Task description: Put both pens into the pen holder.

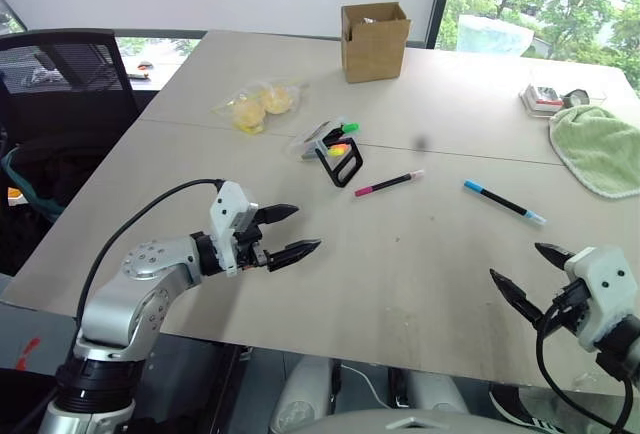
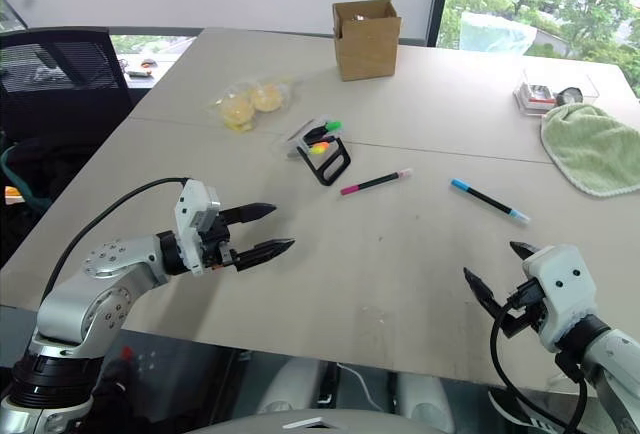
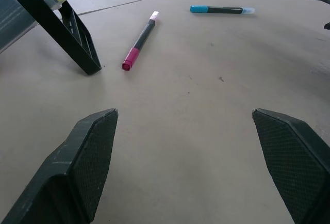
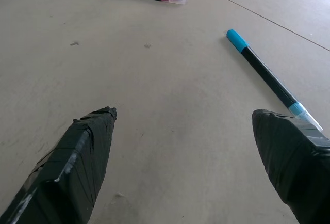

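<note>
Both black two-finger grippers low in frame, fingers spread wide, empty: left gripper (image 1: 288, 233) lower left, right gripper (image 1: 530, 274) lower right. Slim black pen with magenta-pink ends (image 1: 388, 184) flat on beige tabletop (image 1: 420, 274) at centre, just right of small black open-frame pen holder (image 1: 341, 161). Slim black pen with blue ends (image 1: 504, 202) right of centre. Both likely light, stiff, smooth, prone to rolling; pinch mid-barrel, across its width.
</note>
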{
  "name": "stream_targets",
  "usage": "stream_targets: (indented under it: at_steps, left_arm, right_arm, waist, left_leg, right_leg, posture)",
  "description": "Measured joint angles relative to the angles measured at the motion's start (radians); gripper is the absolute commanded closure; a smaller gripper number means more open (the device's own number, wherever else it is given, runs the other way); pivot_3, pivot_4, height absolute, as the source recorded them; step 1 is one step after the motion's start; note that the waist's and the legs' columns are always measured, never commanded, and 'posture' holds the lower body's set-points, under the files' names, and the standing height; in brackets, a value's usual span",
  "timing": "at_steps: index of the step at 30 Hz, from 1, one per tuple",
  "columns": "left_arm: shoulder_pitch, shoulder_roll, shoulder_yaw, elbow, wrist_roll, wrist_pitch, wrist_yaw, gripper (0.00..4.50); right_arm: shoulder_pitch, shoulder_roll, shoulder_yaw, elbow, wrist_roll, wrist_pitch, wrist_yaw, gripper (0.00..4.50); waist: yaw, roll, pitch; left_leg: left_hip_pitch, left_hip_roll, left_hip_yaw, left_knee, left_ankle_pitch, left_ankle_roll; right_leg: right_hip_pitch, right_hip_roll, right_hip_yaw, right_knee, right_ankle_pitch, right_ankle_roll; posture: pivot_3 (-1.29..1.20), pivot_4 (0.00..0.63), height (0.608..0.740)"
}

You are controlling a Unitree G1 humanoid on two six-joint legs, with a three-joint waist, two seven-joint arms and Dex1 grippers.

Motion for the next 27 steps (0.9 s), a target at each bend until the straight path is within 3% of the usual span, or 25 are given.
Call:
stream_targets:
  at_steps: [3, 5, 10, 14, 17, 22, 27]
  left_arm:
    - [-0.003, 0.000, 0.008, -0.006, -0.014, 0.003, -0.012, 0.17]
    - [-0.004, 0.003, 0.019, -0.046, -0.052, 0.002, -0.044, 0.17]
    - [-0.018, 0.013, 0.018, -0.150, -0.093, -0.004, -0.091, 0.17]
    - [-0.057, 0.005, 0.017, -0.167, -0.099, -0.006, -0.081, 0.17]
    - [-0.089, -0.011, 0.009, -0.169, -0.098, -0.007, -0.064, 0.17]
    - [-0.094, -0.036, -0.005, -0.170, -0.096, -0.008, -0.028, 0.00]
    - [-0.090, -0.074, -0.004, -0.184, -0.130, 0.024, 0.046, 0.00]
  right_arm:
    - [-0.108, -0.072, 0.039, 0.073, -0.007, 0.033, 0.007, 0.00]
    - [-0.294, -0.177, 0.106, 0.196, -0.032, 0.110, 0.007, 0.00]
    - [-0.707, -0.305, 0.308, 0.528, -0.060, 0.289, 0.057, 0.00]
    - [-1.023, -0.304, 0.478, 0.863, -0.127, 0.341, 0.101, 0.00]
    - [-1.171, -0.274, 0.577, 1.087, -0.193, 0.301, 0.137, 0.00]
    - [-1.308, -0.270, 0.686, 1.301, -0.243, 0.252, 0.302, 2.16]
    - [-1.290, -0.301, 0.698, 1.289, -0.255, 0.257, 0.378, 4.44]
  waist:
    - [-0.008, -0.003, 0.000]
    - [-0.022, -0.002, 0.002]
    - [-0.022, -0.001, 0.003]
    - [-0.019, -0.001, 0.003]
    - [-0.020, -0.001, 0.003]
    - [-0.022, -0.001, 0.003]
    - [0.000, -0.001, 0.003]
  left_leg:
    - [0.001, 0.001, 0.003, 0.001, 0.000, 0.000]
    - [0.002, 0.001, 0.008, 0.001, 0.000, 0.001]
    - [0.001, 0.001, 0.007, 0.001, 0.000, 0.001]
    - [0.000, 0.001, 0.005, -0.001, 0.000, 0.001]
    - [-0.003, 0.001, 0.005, -0.002, 0.000, 0.001]
    - [-0.003, 0.001, 0.004, -0.002, -0.002, 0.003]
    - [-0.002, 0.000, 0.003, 0.001, -0.002, 0.004]
  right_leg:
    - [0.000, -0.003, -0.001, 0.000, 0.000, -0.002]
    - [0.000, -0.010, -0.007, -0.002, 0.002, -0.005]
    - [-0.001, -0.010, -0.011, -0.002, 0.003, -0.005]
    - [-0.001, -0.009, -0.015, -0.002, 0.004, -0.001]
    - [-0.002, -0.009, -0.015, -0.006, 0.004, 0.000]
    - [0.000, -0.010, -0.016, -0.009, 0.005, 0.000]
    - [0.002, -0.012, -0.017, -0.008, 0.005, 0.000]
  posture:
    - [0.00, 0.150, 0.740]
    - [0.00, 0.150, 0.740]
    - [0.00, 0.150, 0.740]
    - [0.00, 0.150, 0.740]
    - [0.00, 0.150, 0.740]
    - [0.00, 0.150, 0.740]
    - [0.00, 0.150, 0.740]
